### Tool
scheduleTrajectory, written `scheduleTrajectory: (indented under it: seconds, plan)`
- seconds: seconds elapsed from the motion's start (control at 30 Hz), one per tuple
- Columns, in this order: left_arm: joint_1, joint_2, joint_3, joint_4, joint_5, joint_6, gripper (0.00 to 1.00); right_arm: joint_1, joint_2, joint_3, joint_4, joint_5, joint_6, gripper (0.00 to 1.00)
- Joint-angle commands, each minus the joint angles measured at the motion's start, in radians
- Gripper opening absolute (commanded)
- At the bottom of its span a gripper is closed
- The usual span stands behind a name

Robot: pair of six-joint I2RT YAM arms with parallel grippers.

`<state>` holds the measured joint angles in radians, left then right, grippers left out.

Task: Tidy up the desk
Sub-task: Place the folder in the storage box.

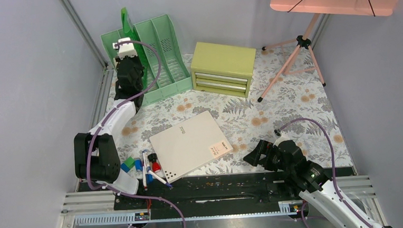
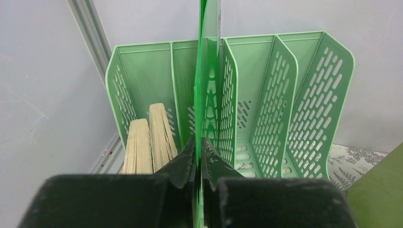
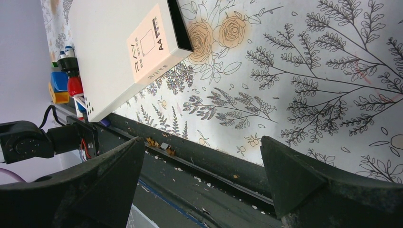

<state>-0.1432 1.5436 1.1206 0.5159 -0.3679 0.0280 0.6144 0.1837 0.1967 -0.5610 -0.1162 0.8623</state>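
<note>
The desk (image 1: 273, 109) has a pale fern-and-flower covering, also seen in the right wrist view (image 3: 304, 71). My left gripper (image 1: 129, 63) is shut on a thin green folder (image 2: 208, 57), held upright at a slot of the green file rack (image 2: 285, 95) at the back left (image 1: 164, 58). The jaws (image 2: 199, 142) pinch the folder's side edge. Beige papers (image 2: 149, 137) stand in the rack's left slot. My right gripper (image 1: 255, 155) is open and empty, low over the desk's near edge (image 3: 202, 142).
A white A4 paper box (image 1: 189, 144) lies mid-desk, also in the right wrist view (image 3: 119, 52). Pens and small coloured items (image 1: 147, 167) lie by its near left corner. A yellow-green drawer chest (image 1: 223, 67) and a pink tripod stand (image 1: 301, 49) are at the back.
</note>
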Motion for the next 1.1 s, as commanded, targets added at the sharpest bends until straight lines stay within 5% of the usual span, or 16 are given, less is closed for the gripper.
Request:
scheduleTrajectory:
  seconds: [0.0,0.13,0.23,0.67,1.07]
  plan:
    - [0.005,-0.021,0.005,0.103,-0.006,-0.017,0.07,-0.004,0.003,-0.008,0.041,0.013,0.007,1.0]
    - [0.006,-0.042,0.009,0.085,-0.008,-0.022,0.53,-0.003,0.007,-0.007,0.042,0.015,0.007,1.0]
    - [0.005,-0.073,0.004,0.076,0.001,-0.026,0.69,-0.003,0.007,-0.007,0.041,0.015,0.009,1.0]
    - [0.005,-0.318,-0.067,-0.09,0.137,-0.138,0.81,-0.003,0.007,-0.006,0.041,0.013,0.009,0.99]
    - [0.005,-0.573,-0.167,-0.434,0.286,-0.23,0.94,-0.003,0.001,-0.005,0.042,0.01,0.01,1.0]
